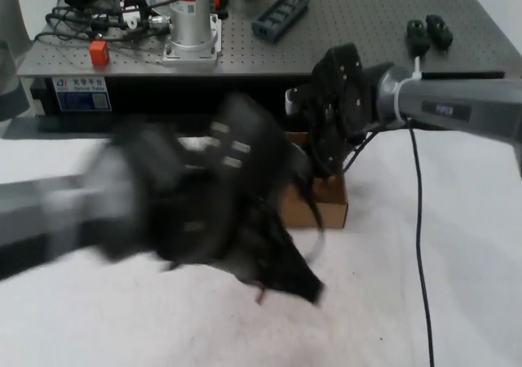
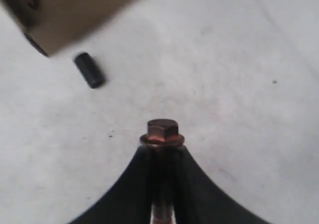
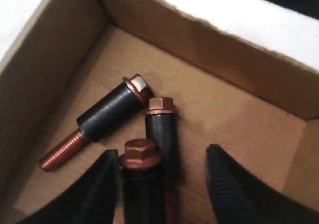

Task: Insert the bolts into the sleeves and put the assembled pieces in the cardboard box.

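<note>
Left wrist view: left claw (image 2: 162,148) pinching copper hex-head bolt (image 2: 162,131)

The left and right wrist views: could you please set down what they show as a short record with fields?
Left gripper: shut on a copper bolt, head clear of the fingertips, over the white cloth
Right gripper: open, over the inside of the cardboard box
Box contents: three assembled pieces, copper bolts through black sleeves
Loose sleeve: black, lying on the cloth near a corner of the box, not touching it
</note>
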Robot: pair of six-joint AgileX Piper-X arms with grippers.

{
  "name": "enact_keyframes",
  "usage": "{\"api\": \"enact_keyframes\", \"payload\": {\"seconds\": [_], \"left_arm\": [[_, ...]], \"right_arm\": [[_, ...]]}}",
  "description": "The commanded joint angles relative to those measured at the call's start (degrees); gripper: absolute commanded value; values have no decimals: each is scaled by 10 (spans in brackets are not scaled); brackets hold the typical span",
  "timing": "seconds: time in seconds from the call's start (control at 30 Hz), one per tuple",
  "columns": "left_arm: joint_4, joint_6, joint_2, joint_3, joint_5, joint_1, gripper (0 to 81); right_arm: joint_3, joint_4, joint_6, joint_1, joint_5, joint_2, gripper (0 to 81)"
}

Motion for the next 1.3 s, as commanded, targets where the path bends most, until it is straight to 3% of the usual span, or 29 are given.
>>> {"api": "enact_keyframes", "payload": {"seconds": [0.0, 0.13, 0.3, 0.5, 0.63, 1.03, 1.13, 1.27], "left_arm": [[-100, -58, -194, 114, -48, 61, 7], [-111, -60, -269, 161, -49, 99, 7], [-108, -61, -331, 185, -49, 137, 7], [-103, -57, -347, 185, -38, 150, 7], [-92, -53, -347, 185, -35, 150, 7], [-71, -29, -347, 185, -26, 155, 7], [-71, -29, -347, 185, -26, 155, 7], [-71, -29, -347, 185, -26, 155, 7]], "right_arm": [[-7, -2, 11, 0, -20, -48, 395], [-2, 47, 49, 8, -70, -116, 367], [38, 172, 83, 56, -64, -157, 367], [65, 167, 157, 114, -33, -129, 367], [62, 142, 195, 117, -39, -96, 367], [61, 108, 197, 104, -39, -22, 366], [61, 118, 195, 104, -39, -20, 309], [61, 135, 191, 104, -41, -20, 147]]}}
